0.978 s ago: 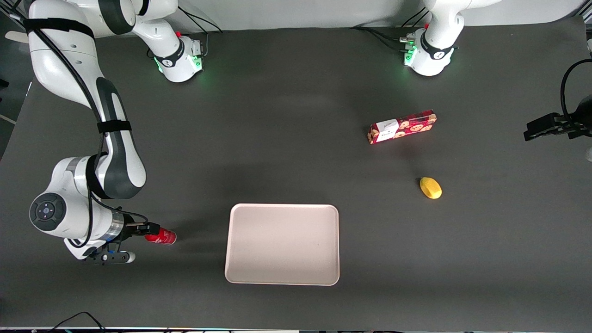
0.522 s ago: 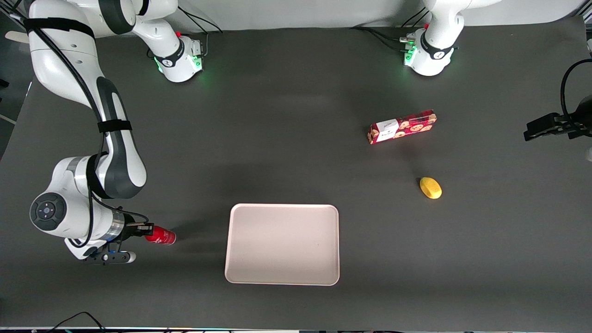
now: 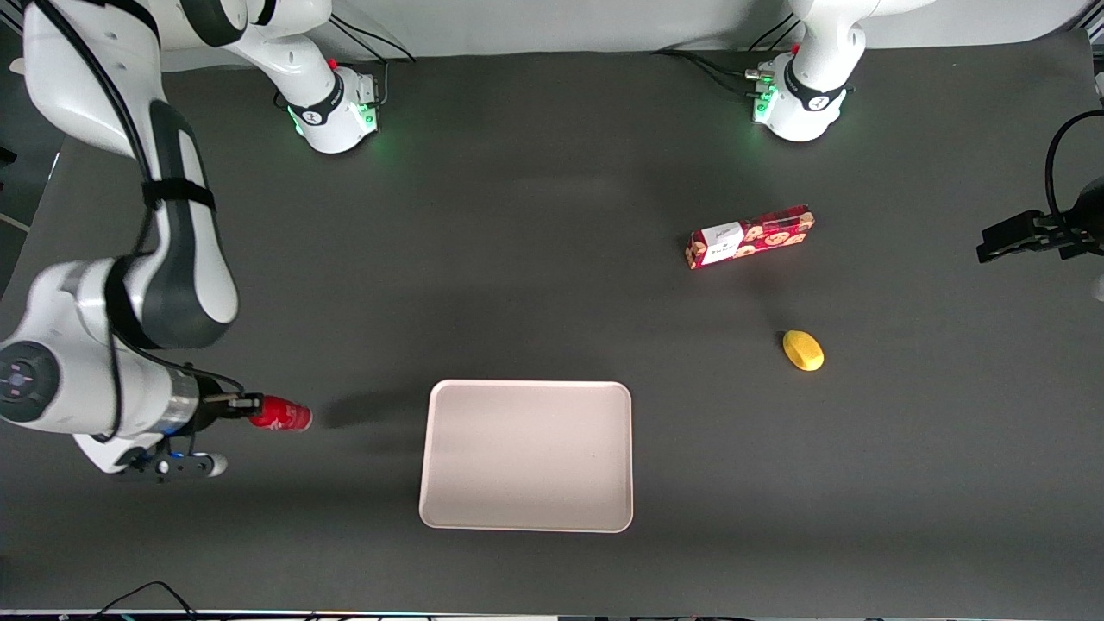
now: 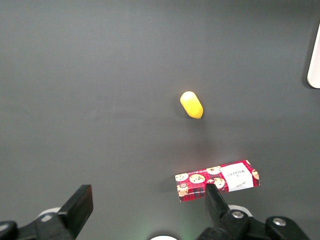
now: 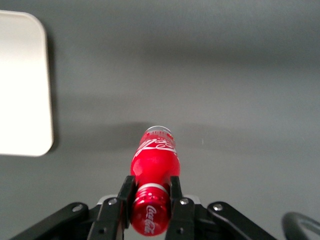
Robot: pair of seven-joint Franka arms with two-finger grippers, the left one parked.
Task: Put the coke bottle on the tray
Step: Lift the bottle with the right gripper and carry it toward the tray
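Note:
My right gripper (image 3: 244, 403) is shut on the neck of the small red coke bottle (image 3: 280, 414), which it holds upright above the table at the working arm's end, base pointing down. The shadow on the table sits apart from the bottle, so it is lifted. In the right wrist view the gripper (image 5: 150, 192) clamps the bottle (image 5: 154, 160) just under its red cap, with black fingers (image 5: 126, 192) on both sides. The pale pinkish-white tray (image 3: 526, 454) lies flat near the front edge; its corner also shows in the right wrist view (image 5: 25, 85).
A long red cookie box (image 3: 749, 235) with a white label and a yellow lemon-like object (image 3: 803, 350) lie toward the parked arm's end; both show in the left wrist view, the box (image 4: 216, 180) and the yellow object (image 4: 191, 104). The tray's edge (image 4: 315, 70) shows there too.
My right gripper has lifted the coke bottle off the table and drawn it slightly away from the tray; the arm has swung outward. The bottle's shadow now lies apart from it.

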